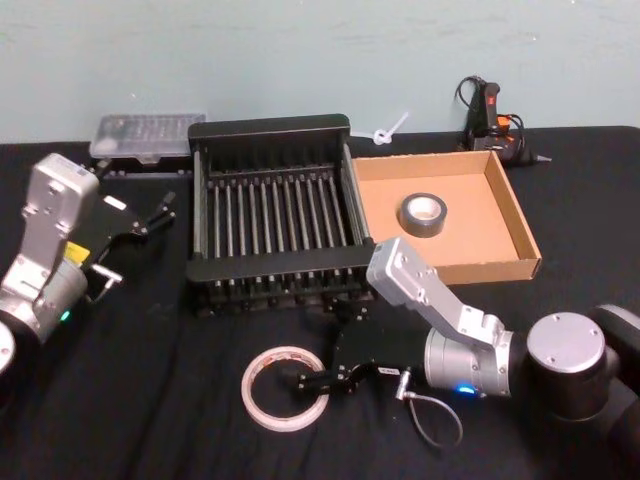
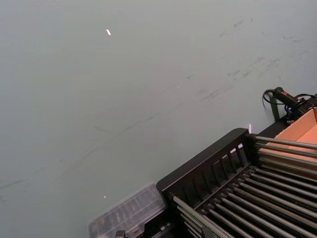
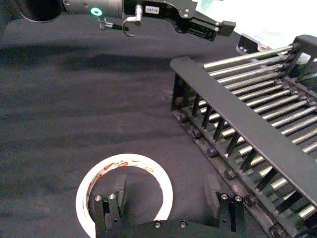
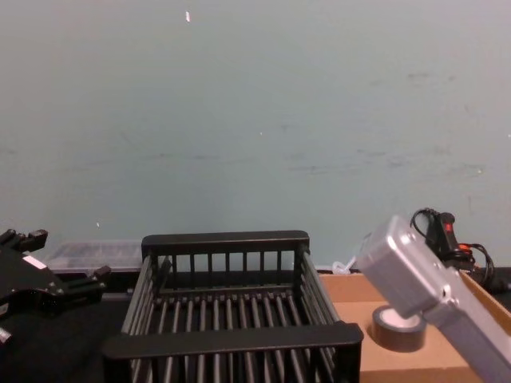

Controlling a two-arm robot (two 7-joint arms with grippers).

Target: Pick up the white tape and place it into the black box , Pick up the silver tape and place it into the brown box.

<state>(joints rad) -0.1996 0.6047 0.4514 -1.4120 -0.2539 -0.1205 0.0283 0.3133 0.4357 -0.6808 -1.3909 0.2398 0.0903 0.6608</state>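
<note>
My right gripper (image 1: 300, 382) is down at the table's near edge, fingers spread wide and holding nothing. In the right wrist view one finger (image 3: 115, 206) sits inside the ring of the white tape (image 3: 94, 179) and the other finger (image 3: 218, 198) stands outside it, toward the crate, so the roll's wall on that side lies between them. I judge this to be the start of the first pick: the grasp is lined up but not made. The next move calls for closing onto that wall squarely, then lifting high enough to clear the black box's (image 1: 270, 128) thick near rail before carrying the roll over it.

The white tape lies flat on the dark cloth, just in front of the black box and apart from it. It is a wide, thin ring, white with red printed marks round its face. Being so flat, I expect it could slip or tilt if I pinch it off-centre.

Beyond it the black box stands with nothing on its barred floor. To its right, touching or nearly so, is the brown box (image 1: 520, 225), shallow and tan, with the silver tape (image 1: 424, 216) already lying flat inside it: a small dark grey roll with a pale core. That half of the job looks done.

My left gripper (image 1: 150, 215) hangs idle, fingers apart and holding nothing, off to the left of the black box.
</note>
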